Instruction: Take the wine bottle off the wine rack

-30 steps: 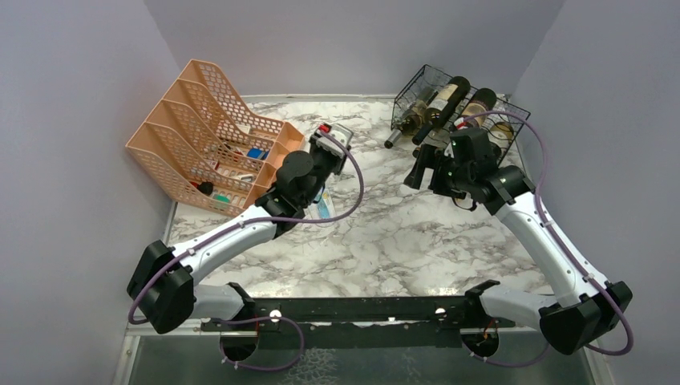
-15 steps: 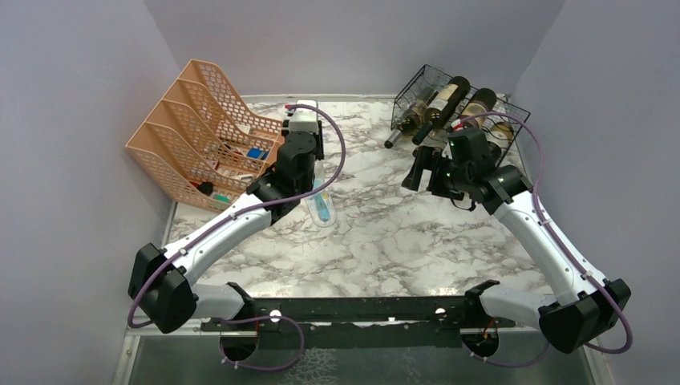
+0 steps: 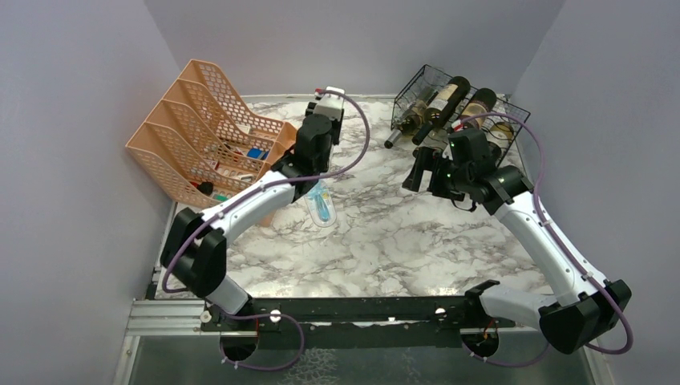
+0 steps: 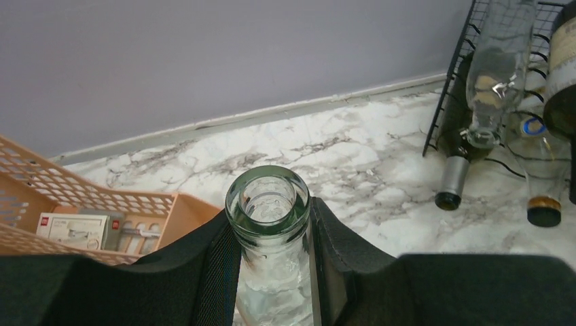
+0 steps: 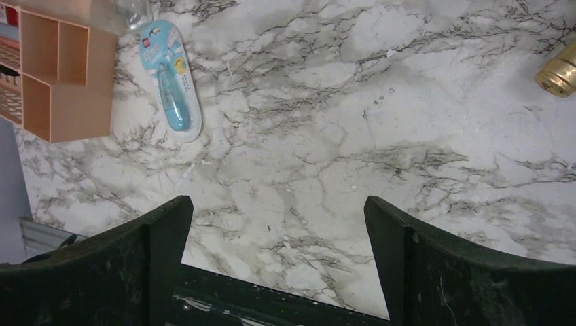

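My left arm has swung farther toward the back wall and a little to the right since half a second ago, and its elbow has drawn in from the left edge. My right arm has hardly shifted.

My left gripper [image 4: 272, 234] is clamped on the neck of a clear wine bottle [image 4: 267, 200]. A black pad presses on each side of the glass, and the open mouth points up. The bottle is out of the rack [image 3: 501, 120], held off to its left, between it and the peach organizer [image 3: 208, 136]. I cannot tell whether its base touches the table [image 3: 401, 233].

The rack stands in the far right corner with other bottles lying in it, necks toward me. One is a dark bottle [image 3: 443, 103] on the upper tier.

My right gripper [image 3: 417, 170] hangs just in front of the rack with its fingers spread wide and nothing between them. Its wrist view shows only bare marble there. A blue blister pack [image 3: 322, 207] lies flat on the table below my left forearm.
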